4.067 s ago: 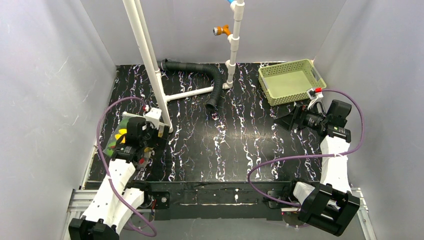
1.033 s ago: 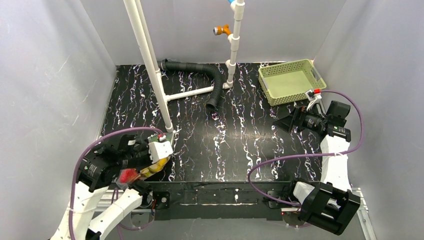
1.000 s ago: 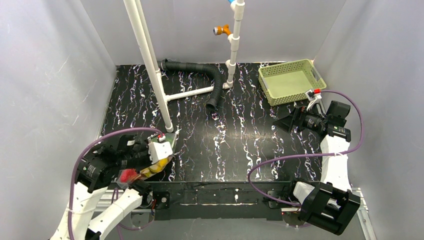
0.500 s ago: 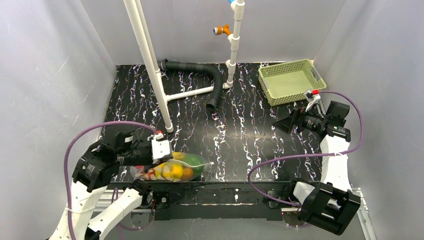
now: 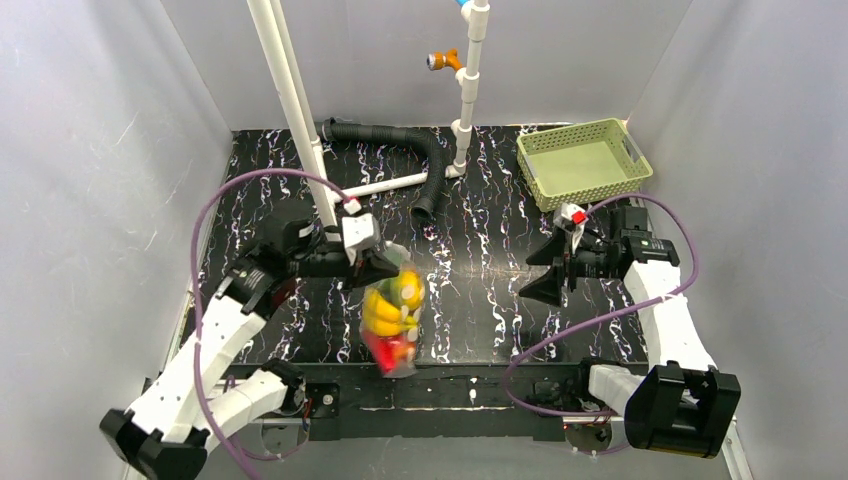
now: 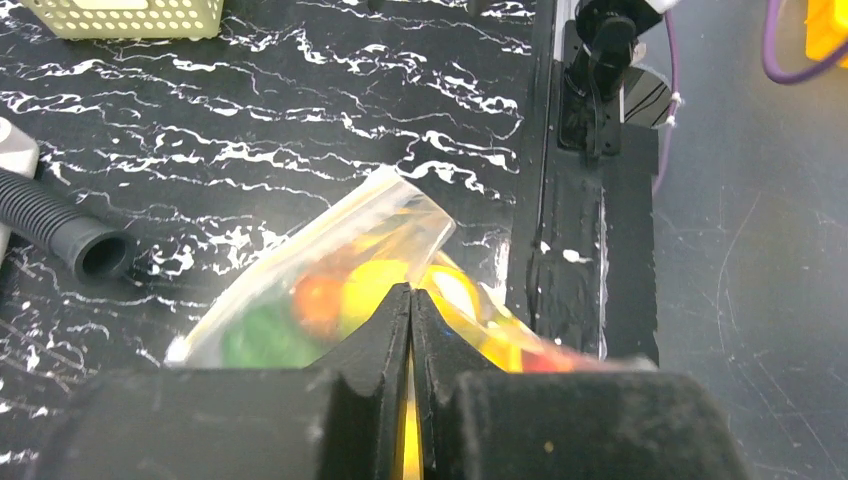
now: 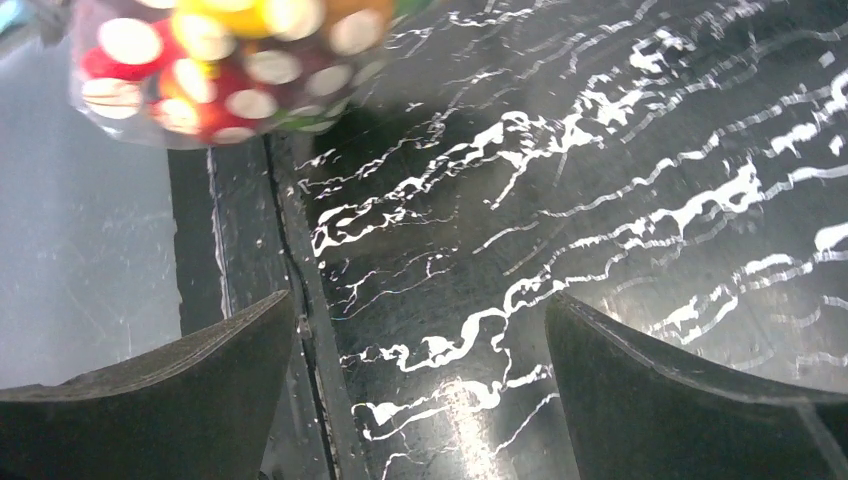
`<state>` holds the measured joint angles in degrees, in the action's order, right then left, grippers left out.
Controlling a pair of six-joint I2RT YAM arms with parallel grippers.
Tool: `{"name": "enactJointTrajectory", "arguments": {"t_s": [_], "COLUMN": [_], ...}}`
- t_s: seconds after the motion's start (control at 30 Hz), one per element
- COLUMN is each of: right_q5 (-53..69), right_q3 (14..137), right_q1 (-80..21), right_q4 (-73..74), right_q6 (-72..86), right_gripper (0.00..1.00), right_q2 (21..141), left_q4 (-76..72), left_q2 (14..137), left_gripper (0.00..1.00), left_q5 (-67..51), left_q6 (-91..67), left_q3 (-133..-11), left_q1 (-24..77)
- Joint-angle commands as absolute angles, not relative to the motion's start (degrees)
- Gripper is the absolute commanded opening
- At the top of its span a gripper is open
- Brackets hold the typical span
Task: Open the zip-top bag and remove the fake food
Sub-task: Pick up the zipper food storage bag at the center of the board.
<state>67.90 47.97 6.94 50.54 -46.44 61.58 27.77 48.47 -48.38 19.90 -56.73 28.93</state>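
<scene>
The zip-top bag hangs above the near middle of the table, blurred, with its top edge pinched in my left gripper, which is shut on it. Fake food fills the bag: yellow, green and red pieces. In the left wrist view the shut fingers clamp the plastic, and the zip-top bag holds green, orange and yellow pieces of fake food. My right gripper stands open to the right of the bag, apart from it. In the right wrist view the zip-top bag shows at upper left, beyond my right gripper.
A green basket stands at the back right, and its corner shows in the left wrist view. A black corrugated hose and a white pipe frame with an orange valve occupy the back middle. The table's near edge lies below the bag.
My left arm has lifted the bag from the near-left edge of the table and swung it up toward the middle. The right arm has moved left, toward the bag, with its fingers still open.
</scene>
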Motion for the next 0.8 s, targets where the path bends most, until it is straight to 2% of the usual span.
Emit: {"name": "enactJointTrajectory", "arguments": {"t_s": [0.0, 0.33, 0.57, 0.77], "right_q5": [71.49, 73.4, 74.57, 72.69], "right_q3": [52.51, 60.88, 52.18, 50.75], "right_q1": [3.0, 2.29, 1.9, 1.92], "right_q4": [61.05, 61.32, 43.08, 41.04], "right_q6": [-65.17, -66.91, -46.75, -45.39], "right_gripper": [1.0, 1.0, 1.0, 1.0], "right_q2": [61.67, 67.31, 62.64, 62.61], "left_q4": [11.27, -13.05, -27.55, -31.82], "left_q2": [54.23, 66.35, 73.2, 76.34], "left_gripper": [0.0, 0.0, 0.0, 0.0], "left_q5": [-51.71, -49.6, -48.15, -51.27], "left_q6": [14.09, 6.09, -2.59, -4.63], "left_q3": [-55.32, -53.01, -51.65, -48.53], "left_q1": [30.9, 34.6, 38.46, 39.35]}}
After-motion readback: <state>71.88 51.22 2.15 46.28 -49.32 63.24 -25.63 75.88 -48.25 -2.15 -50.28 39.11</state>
